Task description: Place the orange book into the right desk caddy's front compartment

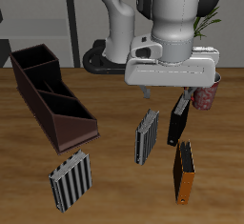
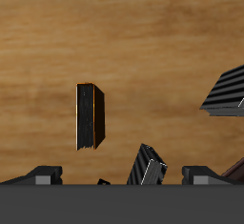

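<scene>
The orange book point(image 1: 184, 172) stands upright near the table's front edge, orange covers with a dark spine. From above in the wrist view, the orange book point(image 2: 91, 116) is a dark slab with orange edges, some way from the fingers. My gripper point(image 1: 168, 94) hangs high above the table, farther back than that book, over the black book point(image 1: 178, 121). The gripper point(image 2: 122, 178) is open and holds nothing. The right desk caddy point(image 1: 78, 130), a long dark brown box with dividers, lies across the table from the book.
One grey-striped book point(image 1: 146, 134) stands between the caddy and the orange book, another point(image 1: 70, 180) near the front edge below the caddy. A reddish mug point(image 1: 203, 93) sits behind the black book. Striped books point(image 2: 229, 90) point(image 2: 148, 165) show in the wrist view.
</scene>
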Motion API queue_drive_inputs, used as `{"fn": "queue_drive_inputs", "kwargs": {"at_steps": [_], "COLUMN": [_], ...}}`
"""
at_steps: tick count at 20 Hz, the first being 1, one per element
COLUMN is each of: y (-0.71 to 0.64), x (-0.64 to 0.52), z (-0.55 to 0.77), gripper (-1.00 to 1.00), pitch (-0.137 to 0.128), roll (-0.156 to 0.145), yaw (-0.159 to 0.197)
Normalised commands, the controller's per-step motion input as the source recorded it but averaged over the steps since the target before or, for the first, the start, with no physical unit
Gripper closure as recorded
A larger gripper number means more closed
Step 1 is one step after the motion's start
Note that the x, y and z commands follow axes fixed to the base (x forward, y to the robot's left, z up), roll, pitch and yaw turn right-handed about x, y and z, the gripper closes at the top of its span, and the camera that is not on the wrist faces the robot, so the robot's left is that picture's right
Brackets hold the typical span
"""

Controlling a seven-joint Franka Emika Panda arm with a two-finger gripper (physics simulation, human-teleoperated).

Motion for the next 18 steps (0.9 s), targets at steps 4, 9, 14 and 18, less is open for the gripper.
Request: {"fn": "queue_drive_inputs", "kwargs": {"at_steps": [4,9,14,18], "y": [-0.08,0.03,0.31,0.35], "x": [0.37,0.34,0.03,-0.01], "z": [-0.18,-0.28,-0.31,-0.37], "gripper": [-1.0,-1.0,-1.0,-1.0], "pitch": [0.009,0.008,0.009,0.02], "roll": [-0.033,-0.04,0.016,0.019], "yaw": [-0.023,0.006,0.018,0.011]}}
